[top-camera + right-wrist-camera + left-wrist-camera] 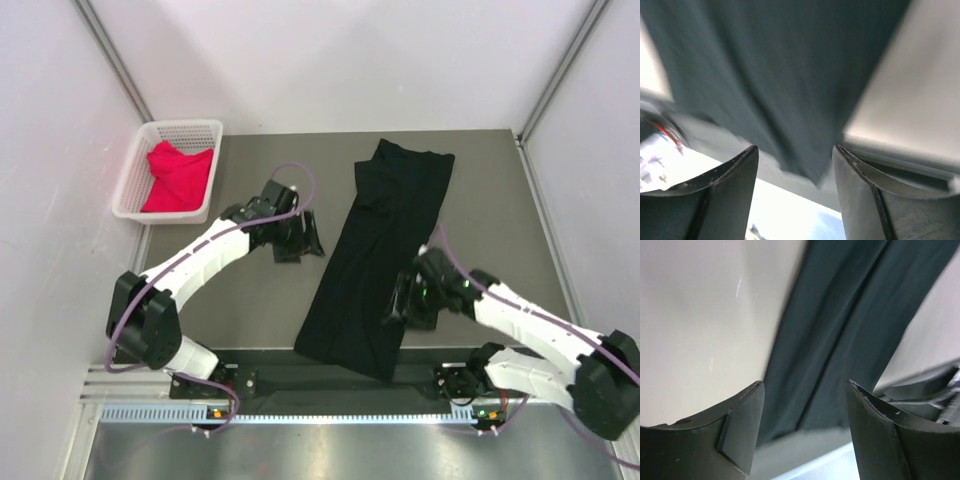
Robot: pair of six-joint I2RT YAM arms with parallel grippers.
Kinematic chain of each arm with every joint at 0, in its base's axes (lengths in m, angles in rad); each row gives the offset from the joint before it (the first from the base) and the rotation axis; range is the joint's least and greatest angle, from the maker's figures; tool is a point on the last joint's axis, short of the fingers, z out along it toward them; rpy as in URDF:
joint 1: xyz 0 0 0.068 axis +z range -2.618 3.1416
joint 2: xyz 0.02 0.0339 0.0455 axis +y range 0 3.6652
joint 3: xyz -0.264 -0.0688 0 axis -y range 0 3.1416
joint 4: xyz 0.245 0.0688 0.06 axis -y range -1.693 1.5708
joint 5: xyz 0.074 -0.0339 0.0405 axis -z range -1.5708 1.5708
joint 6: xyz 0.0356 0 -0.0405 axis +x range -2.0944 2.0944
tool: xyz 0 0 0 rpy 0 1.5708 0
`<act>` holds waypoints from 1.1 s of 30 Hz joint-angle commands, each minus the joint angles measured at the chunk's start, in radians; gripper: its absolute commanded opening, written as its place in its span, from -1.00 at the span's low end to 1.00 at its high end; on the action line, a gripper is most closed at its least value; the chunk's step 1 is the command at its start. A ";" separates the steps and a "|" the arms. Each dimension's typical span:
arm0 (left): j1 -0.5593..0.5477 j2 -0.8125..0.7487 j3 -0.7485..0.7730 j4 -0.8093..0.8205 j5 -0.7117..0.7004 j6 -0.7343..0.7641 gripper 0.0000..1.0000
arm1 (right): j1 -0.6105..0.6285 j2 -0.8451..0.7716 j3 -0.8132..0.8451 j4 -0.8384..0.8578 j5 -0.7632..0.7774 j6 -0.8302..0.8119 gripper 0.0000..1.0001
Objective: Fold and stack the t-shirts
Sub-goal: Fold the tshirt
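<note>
The black t-shirt [375, 255] lies folded into a long strip down the middle of the table, its near end hanging over the front edge. It also shows in the left wrist view [840, 325] and in the right wrist view [785, 75]. The red-pink t-shirt [178, 177] sits crumpled in the white basket [135, 165] at the far left. My left gripper [303, 240] is open and empty, just left of the strip's middle. My right gripper [403, 300] is open and empty at the strip's right edge near the front.
The table [500, 220] is grey-brown with metal corner posts at the back. A rail [320, 410] runs along the front edge by the arm bases. White walls close in on both sides.
</note>
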 commanded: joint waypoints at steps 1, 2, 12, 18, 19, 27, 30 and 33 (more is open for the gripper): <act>0.001 0.065 0.134 0.112 -0.104 0.074 0.40 | -0.198 0.106 0.196 -0.045 0.063 -0.284 0.24; 0.001 0.082 0.152 0.127 -0.116 0.086 0.40 | -0.240 0.139 0.238 -0.044 0.069 -0.318 0.25; 0.001 0.272 0.246 0.417 -0.165 0.123 0.37 | -0.614 0.542 0.738 0.248 0.215 -0.477 0.63; 0.013 0.395 0.260 0.599 -0.144 0.170 0.33 | -0.737 0.779 0.936 0.342 0.249 -0.500 0.69; 0.015 0.407 0.258 0.633 -0.151 0.172 0.33 | -0.760 0.820 0.945 0.387 0.236 -0.504 0.69; 0.035 0.574 0.382 0.727 -0.131 0.129 0.30 | -0.846 1.062 1.137 0.504 0.104 -0.510 0.60; 0.035 0.577 0.378 0.715 -0.125 0.096 0.29 | -0.861 1.191 1.268 0.472 0.069 -0.513 0.51; 0.035 0.562 0.343 0.744 -0.110 0.088 0.26 | -0.868 1.283 1.341 0.479 0.052 -0.510 0.40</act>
